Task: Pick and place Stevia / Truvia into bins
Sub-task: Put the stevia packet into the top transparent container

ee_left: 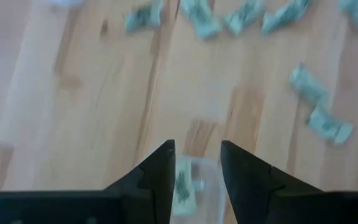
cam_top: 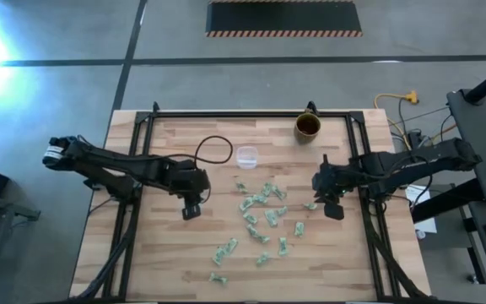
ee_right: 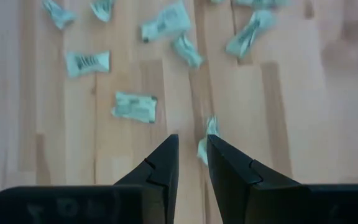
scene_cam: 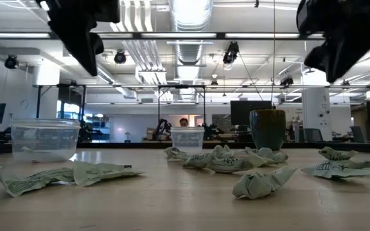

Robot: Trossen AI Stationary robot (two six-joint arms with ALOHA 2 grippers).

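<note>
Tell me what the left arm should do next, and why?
Probably swing toward the loose sachets for another. The left gripper hangs, jaws open, over a clear cup holding a sachet, and many more lie on the table. The right gripper hovers beside them.

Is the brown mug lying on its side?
No, the brown mug stands upright near the table's far edge, its open mouth facing up in the high view.
</note>
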